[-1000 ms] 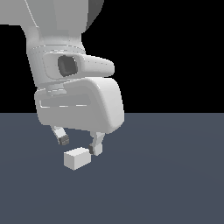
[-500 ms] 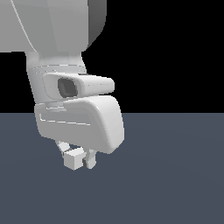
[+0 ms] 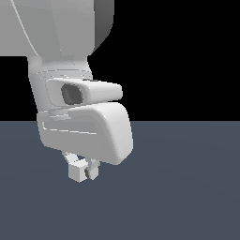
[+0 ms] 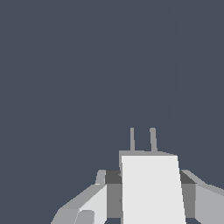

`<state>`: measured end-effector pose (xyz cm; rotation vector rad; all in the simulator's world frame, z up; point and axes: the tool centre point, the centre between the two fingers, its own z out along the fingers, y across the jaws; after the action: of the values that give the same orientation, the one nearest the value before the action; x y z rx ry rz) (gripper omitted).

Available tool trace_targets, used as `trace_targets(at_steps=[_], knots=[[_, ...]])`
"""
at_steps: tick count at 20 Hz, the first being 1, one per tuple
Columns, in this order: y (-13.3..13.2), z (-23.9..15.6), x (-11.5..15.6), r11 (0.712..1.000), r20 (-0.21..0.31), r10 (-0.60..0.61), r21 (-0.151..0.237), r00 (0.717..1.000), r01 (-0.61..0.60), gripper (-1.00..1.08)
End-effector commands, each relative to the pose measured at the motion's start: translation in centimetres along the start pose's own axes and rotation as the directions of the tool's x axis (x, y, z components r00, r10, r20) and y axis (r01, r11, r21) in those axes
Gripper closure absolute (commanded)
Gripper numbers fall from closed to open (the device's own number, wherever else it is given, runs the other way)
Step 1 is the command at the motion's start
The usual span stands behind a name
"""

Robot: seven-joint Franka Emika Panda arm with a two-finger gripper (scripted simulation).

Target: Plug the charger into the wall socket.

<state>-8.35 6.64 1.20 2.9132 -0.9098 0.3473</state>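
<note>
The charger [image 3: 76,171] is a small off-white block resting on the dark grey floor in the exterior view. My gripper [image 3: 82,171] stands straight over it with a finger on each side, and one finger [image 3: 93,172] presses against the block's side. In the wrist view the charger [image 4: 151,192] fills the gap between my gripper's [image 4: 150,177] dark pads, and its two thin prongs [image 4: 142,140] point away from the camera. The jaws appear shut on the charger. The wall socket is out of view in both views.
The flat dark grey floor [image 3: 187,197] stretches all around, with a black background above it. My arm's bulky white body [image 3: 84,131] hides the space behind and above the charger in the exterior view.
My arm came down from above the charger until the fingers straddled it. The fingers then closed in from wide open onto the block's sides. The block stayed in place.
</note>
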Motion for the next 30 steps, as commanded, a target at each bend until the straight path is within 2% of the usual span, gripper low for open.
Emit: trace_targets(at_steps=[1,8,16,22,30], knots=[[0.0,0.0,0.0,1.0,0.0,-0.001,0.0,1.0,0.001,1.08],[-0.1,-0.6,0.5,0.999,-0.001,-0.046,0.011,0.999,0.046,1.08],[-0.6,-2.2,1.9,0.983,-0.008,-0.176,0.041,0.984,0.177,1.08],[-1.2,-3.9,3.2,0.948,-0.018,-0.309,0.072,0.951,0.309,1.08],[-2.2,-6.0,4.6,0.88,-0.033,-0.462,0.109,0.886,0.463,1.08]])
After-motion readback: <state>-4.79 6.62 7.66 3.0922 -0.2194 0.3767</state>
